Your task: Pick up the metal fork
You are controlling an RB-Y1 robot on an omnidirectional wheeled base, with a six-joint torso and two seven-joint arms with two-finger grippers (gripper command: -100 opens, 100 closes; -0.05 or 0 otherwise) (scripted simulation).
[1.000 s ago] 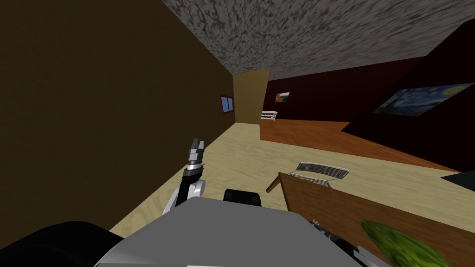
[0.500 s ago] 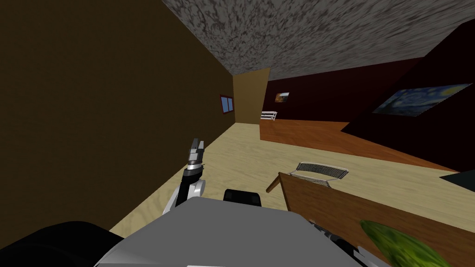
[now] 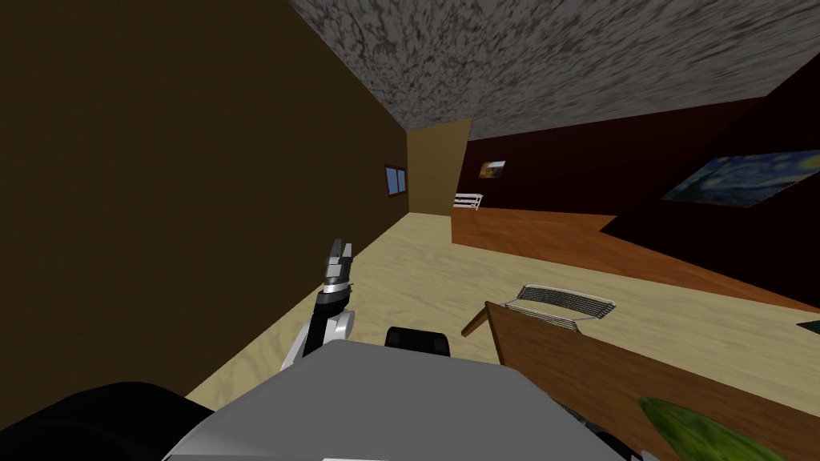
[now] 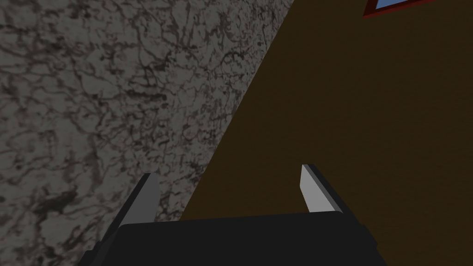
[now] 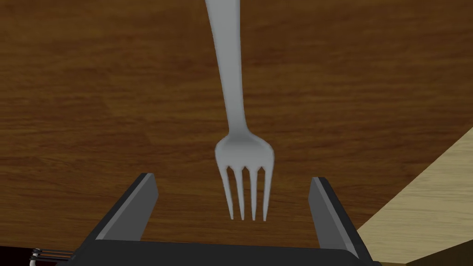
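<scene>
A light grey fork (image 5: 235, 115) lies flat on a brown wooden table (image 5: 92, 101), tines pointing toward my right gripper (image 5: 233, 184) and the handle running away from it. The right gripper is open, its two fingers standing either side of the tines, nothing between them touching. In the head view the same table (image 3: 576, 360) lies to my right. My left gripper (image 3: 341, 254) is raised by the dark wall on the left, and in the left wrist view it (image 4: 226, 182) is open and empty.
A wire rack (image 3: 564, 302) sits beyond the table's far edge. A green rounded object (image 3: 697, 432) lies on the table at the lower right. Pale floor (image 3: 416, 272) stretches ahead, and the table's corner (image 5: 415, 184) meets it close to my right gripper.
The head view has shifted slightly, with the table, rack and green object sliding right and down, so my head or base has moved a little. The left arm holds its pose.
</scene>
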